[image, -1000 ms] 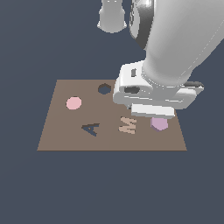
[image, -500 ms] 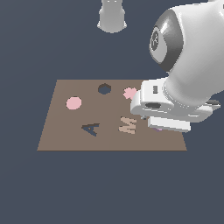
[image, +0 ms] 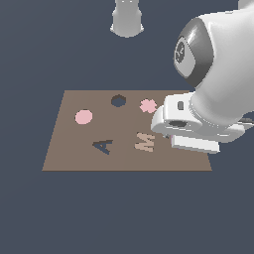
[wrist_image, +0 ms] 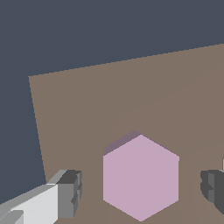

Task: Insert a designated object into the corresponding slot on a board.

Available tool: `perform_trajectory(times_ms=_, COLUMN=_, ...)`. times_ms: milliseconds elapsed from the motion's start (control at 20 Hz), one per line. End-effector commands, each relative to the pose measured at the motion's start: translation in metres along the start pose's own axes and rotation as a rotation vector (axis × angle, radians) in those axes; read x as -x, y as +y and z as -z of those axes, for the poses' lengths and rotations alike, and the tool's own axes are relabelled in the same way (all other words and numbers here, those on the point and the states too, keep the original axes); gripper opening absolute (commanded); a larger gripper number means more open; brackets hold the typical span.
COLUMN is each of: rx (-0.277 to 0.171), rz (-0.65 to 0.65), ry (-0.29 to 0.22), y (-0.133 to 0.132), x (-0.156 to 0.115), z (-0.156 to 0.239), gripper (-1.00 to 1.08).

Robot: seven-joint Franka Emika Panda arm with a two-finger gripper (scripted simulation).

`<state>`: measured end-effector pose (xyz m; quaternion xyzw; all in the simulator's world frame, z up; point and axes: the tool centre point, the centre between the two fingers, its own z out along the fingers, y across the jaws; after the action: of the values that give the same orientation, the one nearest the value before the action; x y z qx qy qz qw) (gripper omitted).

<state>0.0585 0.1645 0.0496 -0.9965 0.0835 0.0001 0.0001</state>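
**Operator:** Dark slate-blue worktop point(image: 34, 213) fills my exterior view, with the flat brown rectangular board point(image: 74, 154) lying on it. On the board I see a pink round disc point(image: 84, 117), a small dark navy roundish hole point(image: 118, 101), a pink flower-shaped piece point(image: 148, 105), a dark letter A point(image: 103, 146) and a tan letter M point(image: 145, 142). The hole sits between the disc and the flower, along the board's far edge.

**Second:** And the arm?

**Operator:** My white robot arm point(image: 218, 74) hangs over the board's end at the exterior view's right, its wrist block just beside the M. It covers that part of the board, so from here I cannot see the block. A pale grey base point(image: 127, 17) stands beyond the board, well apart from it.

**Second:** Wrist view?

**Operator:** There the small lilac hexagonal block point(wrist_image: 141, 177) lies flat on the brown board, near one of its corners, with dark worktop beyond the board's edges. My hand point(wrist_image: 144, 190) is spread wide: one dark finger pad point(wrist_image: 70, 192) on one side of the block, the other pad point(wrist_image: 213, 190) on the opposite side, each with a clear strip of board between it and the block. Nothing is gripped.

**Second:** Is the block anywhere near the hole?

**Operator:** The hole does not show in the wrist view, so I cannot judge that from here.
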Motion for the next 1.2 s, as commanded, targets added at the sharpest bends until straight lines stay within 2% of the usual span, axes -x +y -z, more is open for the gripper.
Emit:
perform_trajectory(times_ms=0, rx=0.0, rz=0.0, ry=0.0, y=0.0, x=0.0, z=-0.003, gripper=1.0)
perform_trajectory(times_ms=350, rx=0.0, rz=-0.002, ry=0.0, y=0.0, x=-0.001, z=-0.02, gripper=1.0)
perform_trajectory(times_ms=400, rx=0.0, rz=-0.002, ry=0.0, y=0.0, x=-0.001, z=-0.02, gripper=-1.0)
perform_trajectory(times_ms=1150, rx=0.0, rz=0.0, ry=0.001, y=0.001, x=0.001, z=-0.019, gripper=-1.0)
